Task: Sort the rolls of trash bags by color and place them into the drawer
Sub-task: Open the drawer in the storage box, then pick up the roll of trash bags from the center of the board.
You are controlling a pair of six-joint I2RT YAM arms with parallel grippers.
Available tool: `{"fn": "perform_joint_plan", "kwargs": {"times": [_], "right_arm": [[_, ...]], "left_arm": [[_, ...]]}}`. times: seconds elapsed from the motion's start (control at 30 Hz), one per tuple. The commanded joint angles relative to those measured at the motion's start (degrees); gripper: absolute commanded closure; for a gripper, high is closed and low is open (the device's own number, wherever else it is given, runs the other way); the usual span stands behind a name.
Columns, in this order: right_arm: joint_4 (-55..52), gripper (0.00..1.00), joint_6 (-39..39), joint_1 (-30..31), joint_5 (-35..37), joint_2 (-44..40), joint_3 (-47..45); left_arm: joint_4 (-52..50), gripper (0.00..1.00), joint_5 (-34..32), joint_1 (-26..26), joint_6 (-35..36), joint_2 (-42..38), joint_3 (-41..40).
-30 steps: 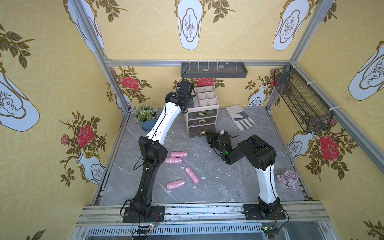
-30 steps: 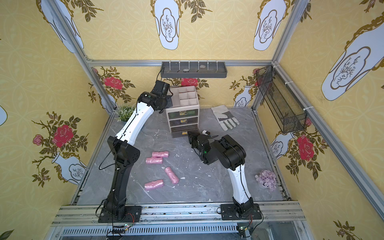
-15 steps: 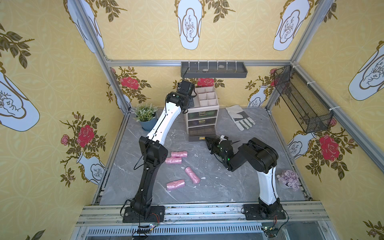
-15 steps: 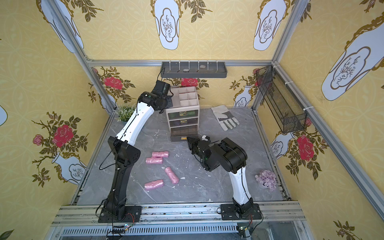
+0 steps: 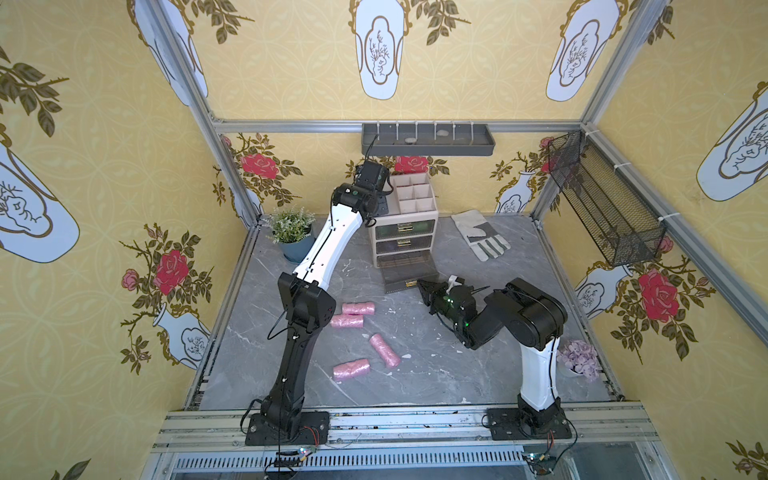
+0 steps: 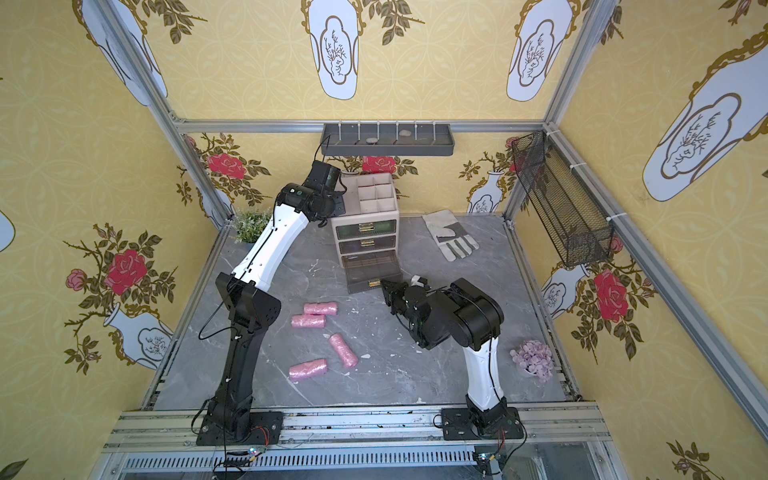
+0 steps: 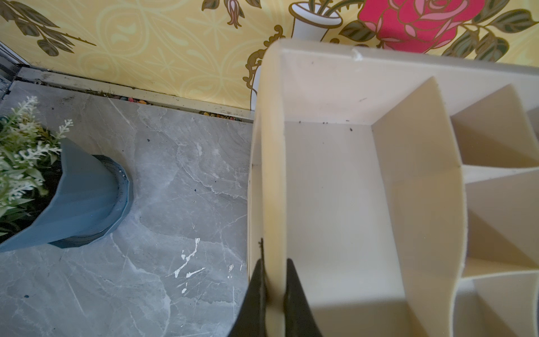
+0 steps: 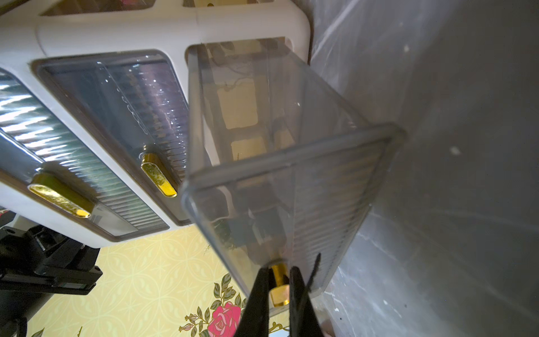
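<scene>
4 rolls (image 5: 358, 308) on table (image 5: 436, 365) front-left of chest (image 5: 405, 216), glove (image 5: 478, 235) right.

Top views: in both top views, from high over the table's 6 o'clock edge, facing down toward 12 o'clock; far off, covering the whole grey marble tabletop (image 5: 457, 374).
Left wrist: close above the beige plastic drawer chest (image 7: 272, 175) at 12 o'clock, looking down.
Right wrist: low, very near its pulled-out smoky translucent bottom drawer (image 8: 291, 189), view rolled sideways.
Shared: all four show the chest.

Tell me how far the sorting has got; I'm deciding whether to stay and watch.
Seemingly done: the closed top drawer shows green inside, the closed middle drawer looks purplish. In hand: the bottom drawer stands pulled out, the right gripper shut on its gold handle, the left gripper clamping the chest's tray wall. Left: four pink rolls lie on the table.
</scene>
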Motion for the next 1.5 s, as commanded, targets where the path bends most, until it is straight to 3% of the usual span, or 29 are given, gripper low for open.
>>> {"fn": "perform_joint_plan", "kwargs": {"times": [0.0, 0.8, 0.97, 1.17, 1.3, 1.47], "right_arm": [[-1.0, 1.0, -0.1, 0.1, -1.8, -0.7, -0.5], [-1.2, 1.0, -1.0, 0.5, -4.0, -1.3, -3.5], [-0.7, 0.92, -1.3, 0.4, -4.4, -1.6, -3.6], [-4.1, 0.67, -3.5, 0.2, -5.4, -5.4, -3.7], [-7.4, 0.63, -4.9, -0.2, -6.3, -8.8, -4.5], [-15.4, 0.59, -8.0, -0.9, -7.9, -15.4, -5.5]], "left_arm": [[-2.1, 1.0, 2.1, -0.1, -1.2, 0.6, -0.2], [-1.9, 1.0, 2.5, -0.2, -1.3, 0.6, -0.2], [-2.1, 1.0, 2.4, -0.1, -1.1, 0.4, -0.2], [-1.0, 0.82, 2.0, -0.2, -0.9, -1.7, -2.2], [0.6, 0.71, 1.8, -0.1, -0.7, -4.1, -4.9], [6.3, 0.49, 1.4, -0.2, 0.5, -10.0, -12.1]]}}
